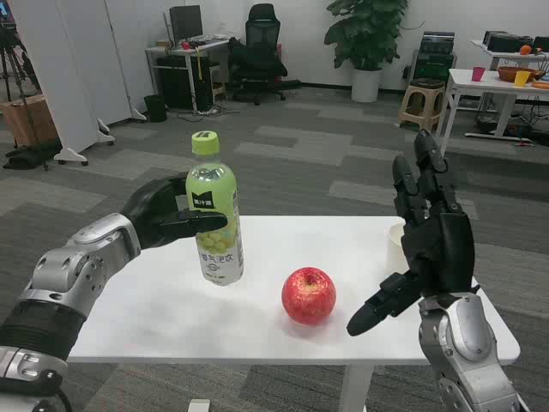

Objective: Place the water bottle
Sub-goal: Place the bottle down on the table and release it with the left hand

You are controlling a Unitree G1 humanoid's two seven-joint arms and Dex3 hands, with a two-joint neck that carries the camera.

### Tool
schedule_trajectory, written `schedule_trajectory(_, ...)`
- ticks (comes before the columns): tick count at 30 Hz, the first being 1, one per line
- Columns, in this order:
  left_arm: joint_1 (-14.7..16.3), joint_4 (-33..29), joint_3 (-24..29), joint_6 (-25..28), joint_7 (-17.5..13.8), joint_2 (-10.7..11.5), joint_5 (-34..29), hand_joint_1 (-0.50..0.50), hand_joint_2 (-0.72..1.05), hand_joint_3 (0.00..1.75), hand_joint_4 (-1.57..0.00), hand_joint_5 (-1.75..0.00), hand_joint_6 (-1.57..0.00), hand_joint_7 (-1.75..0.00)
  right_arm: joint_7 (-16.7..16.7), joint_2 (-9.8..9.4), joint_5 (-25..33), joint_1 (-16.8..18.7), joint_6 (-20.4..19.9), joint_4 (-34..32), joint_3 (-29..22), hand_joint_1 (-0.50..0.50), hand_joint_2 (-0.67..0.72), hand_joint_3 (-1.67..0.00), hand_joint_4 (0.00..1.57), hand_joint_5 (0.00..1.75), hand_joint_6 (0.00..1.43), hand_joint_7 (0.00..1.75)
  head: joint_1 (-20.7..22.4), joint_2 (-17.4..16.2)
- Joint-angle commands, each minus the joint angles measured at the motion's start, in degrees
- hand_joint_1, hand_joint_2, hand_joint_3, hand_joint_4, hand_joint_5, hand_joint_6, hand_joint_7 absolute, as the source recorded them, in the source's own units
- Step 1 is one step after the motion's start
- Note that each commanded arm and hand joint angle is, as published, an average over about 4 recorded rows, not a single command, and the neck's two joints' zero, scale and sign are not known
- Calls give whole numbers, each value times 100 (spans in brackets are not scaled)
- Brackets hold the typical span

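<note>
Head view, near field: my right hand is raised over the right part of the white surface, palm side turned inward, fingers spread and pointing upward, thumb angled down toward the surface. It holds nothing. A red apple rests on the surface just left of that thumb, apart from it. A small white cup stands behind the right hand, mostly hidden by it.

Left of the apple, the water bottle is held upright above the surface, its base clear of the top. It has a light green cap, a green and white label and pale green contents. My left hand is at the bottle's left side, fingers wrapped around its middle, one finger lying across the front of the label. The grip is closed on the bottle.

Far field: grey carpeted floor, a black office chair, a potted plant, a beige stool and a white partition.
</note>
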Motion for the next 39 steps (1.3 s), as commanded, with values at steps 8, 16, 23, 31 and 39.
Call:
schedule_trajectory(8,81,-187,119,-10,-24,20,-26,-8,78,2,-153,-175,-120,-126,1,0,7,-31,3,24,49,-46,47,0,0,0,0,0,-9,17)
schedule_trajectory(16,81,-185,123,-10,-24,17,-26,-8,78,4,-153,-175,-120,-126,1,0,7,-31,1,15,58,-48,47,0,0,0,0,0,-17,7)
schedule_trajectory(23,90,-172,121,-23,-24,15,-26,-8,78,0,-153,-175,-120,-126,1,0,7,-31,3,11,73,-46,47,0,0,0,0,0,-19,-4)
schedule_trajectory(31,175,43,145,-463,-19,2,207,-11,78,4,-153,-175,-123,-126,1,8,16,-31,3,15,73,-48,47,0,0,0,0,0,44,1)
schedule_trajectory(39,487,320,273,-933,-15,-42,185,-12,78,4,-153,-175,-126,-126,14,8,47,-17,3,29,69,-46,47,0,0,0,0,0,54,-77)
